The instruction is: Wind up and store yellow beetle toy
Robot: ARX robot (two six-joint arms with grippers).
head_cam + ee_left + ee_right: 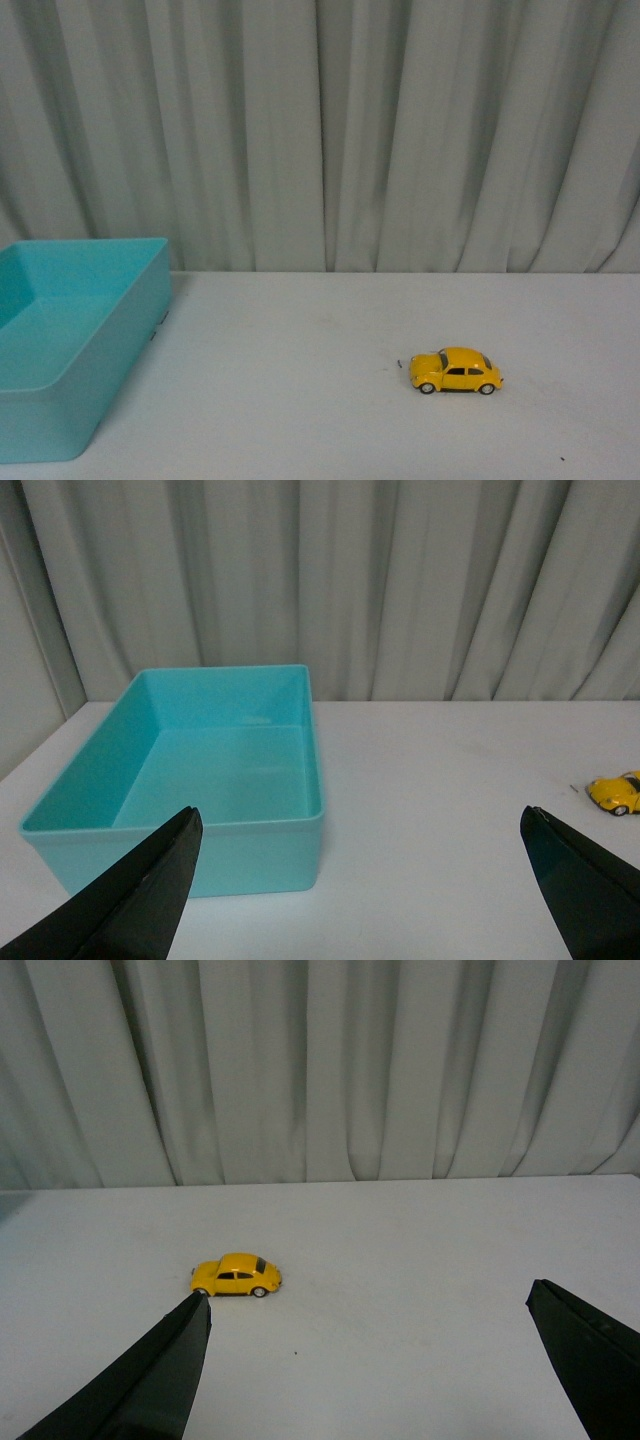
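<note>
**A:** Starting at the left, what do the left jaws have in front of them?

**B:** They are spread wide and hold nothing. The teal bin (200, 855) sits ahead of them and off to the left with its open top bare. The yellow beetle toy (615, 791) is far off to the side, out past one finger and half cut off in that arm's view.

**A:** And the stretch between them?

**B:** Bare white desk (300, 400). The bin and the car are well apart, with nothing in the way of a carry across.

**A:** So the right arm is nearer?

**B:** I judge so. The car stands on its wheels ahead of the right jaws, which are also wide open and empty. It isn't in line with the gap; it lies out in front of one fingertip (198, 1305), on the bin's side.

**A:** Long axis?

**B:** Side-on, running across the desk parallel to the curtain (320, 130). The jaws need a shift sideways and some turn to close across the car's flanks.

**A:** Edges?

**B:** It is well clear of the desk's far edge and has open room all round. A dark speck (398, 363) lies just beside one end.
</note>
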